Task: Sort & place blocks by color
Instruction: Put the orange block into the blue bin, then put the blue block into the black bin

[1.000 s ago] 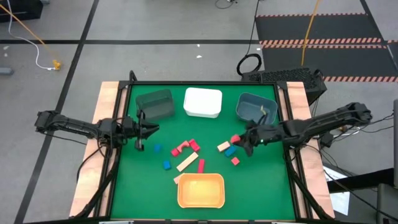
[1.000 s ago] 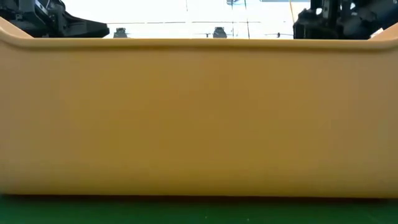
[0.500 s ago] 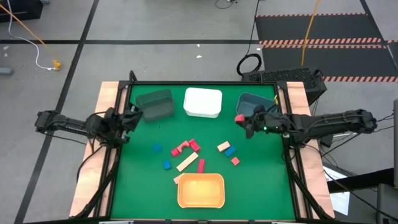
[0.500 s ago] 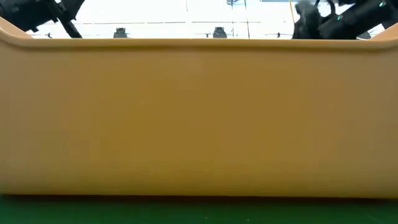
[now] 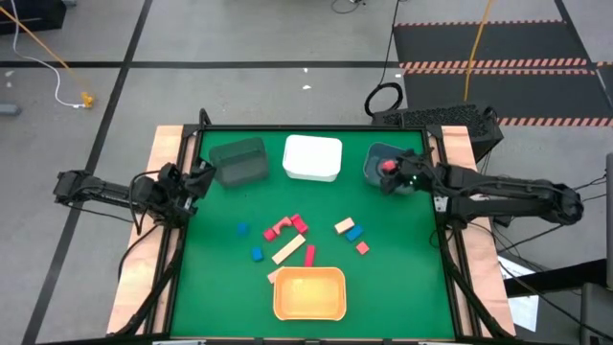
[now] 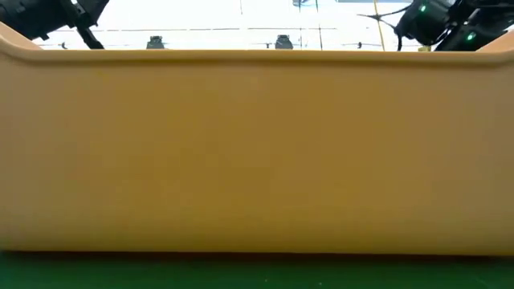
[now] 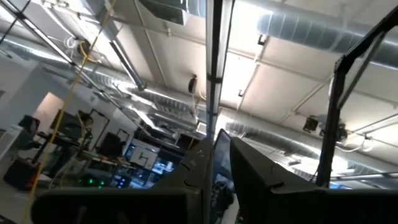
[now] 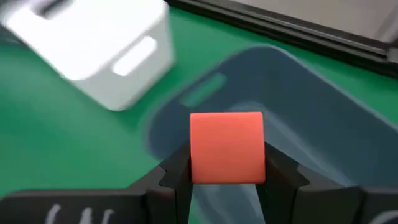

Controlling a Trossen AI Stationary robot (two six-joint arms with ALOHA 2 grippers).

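My right gripper (image 8: 227, 177) clenched on red cube (image 8: 226, 147), over blue bin (image 5: 383, 160) at 2 o'clock. Left gripper (image 5: 196, 182) slightly open, empty, table's 9 o'clock edge.

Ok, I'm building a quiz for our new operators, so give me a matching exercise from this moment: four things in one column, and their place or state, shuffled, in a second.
Things:
1. red cube
2. white bin
3. orange bin
4. left gripper

Places or states:
A. at the table's near edge, in the middle
B. slightly open, holding nothing, at the table's left edge
C. held in the right gripper over the blue bin
D. at the far edge, between the dark bin and the blue bin

Pairs: 1-C, 2-D, 3-A, 4-B
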